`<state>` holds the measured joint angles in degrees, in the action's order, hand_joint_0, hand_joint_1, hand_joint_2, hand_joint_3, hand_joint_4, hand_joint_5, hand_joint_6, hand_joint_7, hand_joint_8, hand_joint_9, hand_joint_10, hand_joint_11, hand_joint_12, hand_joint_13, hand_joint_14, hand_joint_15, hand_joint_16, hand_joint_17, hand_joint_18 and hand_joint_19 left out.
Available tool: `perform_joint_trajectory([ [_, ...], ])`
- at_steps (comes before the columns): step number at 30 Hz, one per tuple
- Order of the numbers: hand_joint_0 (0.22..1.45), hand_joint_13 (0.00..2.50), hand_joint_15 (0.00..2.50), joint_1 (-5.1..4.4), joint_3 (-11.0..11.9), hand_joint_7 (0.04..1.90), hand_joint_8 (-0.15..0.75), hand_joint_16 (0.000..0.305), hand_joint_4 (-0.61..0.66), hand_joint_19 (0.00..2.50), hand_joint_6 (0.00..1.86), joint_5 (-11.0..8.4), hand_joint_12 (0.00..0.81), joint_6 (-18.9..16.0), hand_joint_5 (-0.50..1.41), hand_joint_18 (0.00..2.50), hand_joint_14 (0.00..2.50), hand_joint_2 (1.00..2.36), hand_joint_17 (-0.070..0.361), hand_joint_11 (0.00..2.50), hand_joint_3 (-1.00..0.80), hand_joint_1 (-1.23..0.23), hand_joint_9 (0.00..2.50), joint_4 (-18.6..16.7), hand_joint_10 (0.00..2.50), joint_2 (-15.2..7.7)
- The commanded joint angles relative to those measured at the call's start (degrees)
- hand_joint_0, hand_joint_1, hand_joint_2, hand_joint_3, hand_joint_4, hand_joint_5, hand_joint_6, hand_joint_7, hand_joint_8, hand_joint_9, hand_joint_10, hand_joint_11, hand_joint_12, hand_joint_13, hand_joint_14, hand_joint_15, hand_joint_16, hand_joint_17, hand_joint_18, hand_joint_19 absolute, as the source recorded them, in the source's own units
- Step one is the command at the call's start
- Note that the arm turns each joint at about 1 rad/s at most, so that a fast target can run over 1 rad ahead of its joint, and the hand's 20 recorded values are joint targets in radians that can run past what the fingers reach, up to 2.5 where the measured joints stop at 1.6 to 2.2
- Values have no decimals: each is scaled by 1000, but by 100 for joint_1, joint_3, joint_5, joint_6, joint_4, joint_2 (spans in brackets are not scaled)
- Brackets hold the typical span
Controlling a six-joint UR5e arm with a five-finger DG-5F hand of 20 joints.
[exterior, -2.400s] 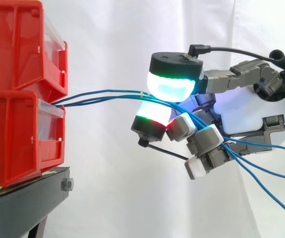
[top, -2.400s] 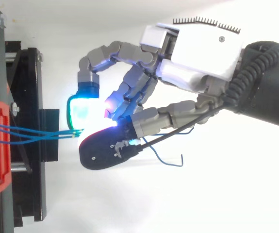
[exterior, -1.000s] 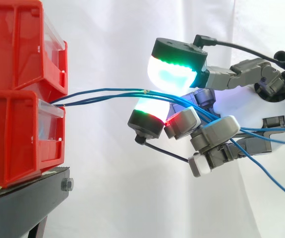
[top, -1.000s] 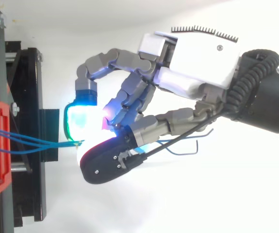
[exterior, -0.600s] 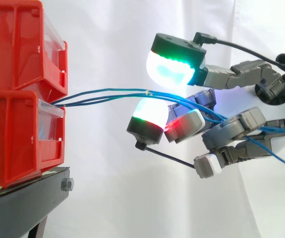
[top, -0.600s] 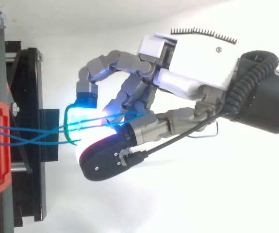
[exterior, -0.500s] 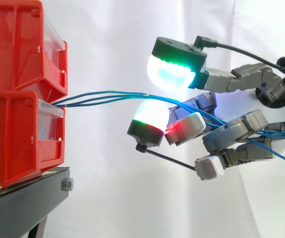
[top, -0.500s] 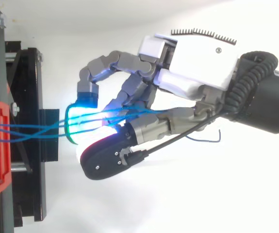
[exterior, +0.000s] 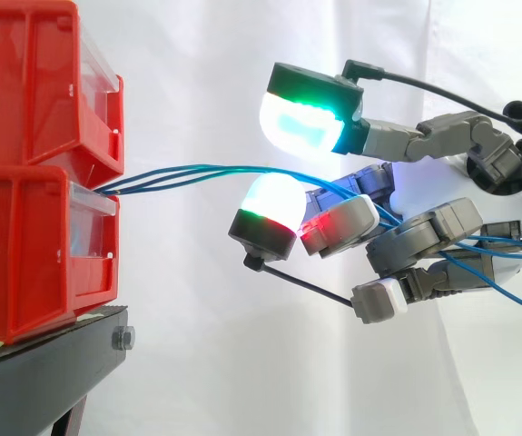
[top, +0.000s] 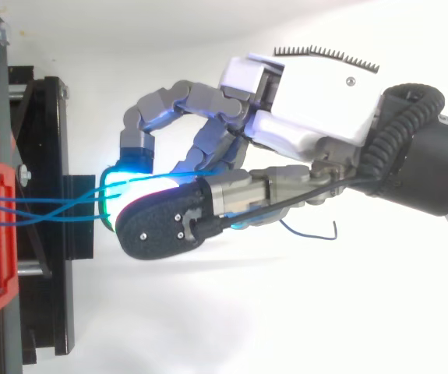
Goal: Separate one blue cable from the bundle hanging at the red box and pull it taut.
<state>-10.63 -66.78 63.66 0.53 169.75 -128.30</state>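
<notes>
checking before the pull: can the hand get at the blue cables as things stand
Likely yes: the blue cables run free from the red bin straight into the hand, with nothing in between. They lie close together there, so taking just one looks harder.

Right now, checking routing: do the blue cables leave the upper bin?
No, the blue cables emerge from the lower red bin, over its front lip.
</notes>
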Motion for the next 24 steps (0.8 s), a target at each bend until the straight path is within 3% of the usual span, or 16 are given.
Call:
perform_joint_trajectory([
  [1,590,1561,1542,0,-2,1125,315,52,178,923,818,15,353,0,-203,1168,552,1000,116,1480,-500,-507,1270,-3,14,7],
  [13,649,1574,1593,70,-2,1143,316,52,184,910,836,24,350,123,-211,1180,445,1016,118,1477,-278,-715,1247,-241,13,-2],
  [16,672,1567,1618,79,-2,1118,319,52,181,907,845,24,348,176,-216,1178,427,1014,117,1489,-314,-768,1228,-267,12,-2],
  [18,721,1561,1650,79,-2,1103,310,52,180,887,852,24,352,202,-220,1160,354,1002,117,1481,-473,-798,1199,-267,15,-2],
  [20,732,1564,1668,88,-2,1105,308,51,183,881,854,24,356,202,-220,1149,304,1000,116,1476,-500,-792,1192,-267,14,-2],
  [24,667,1574,1750,88,-2,1101,311,51,182,872,855,24,358,264,-218,1129,79,1000,114,1469,-500,-803,1193,-267,14,-2],
])
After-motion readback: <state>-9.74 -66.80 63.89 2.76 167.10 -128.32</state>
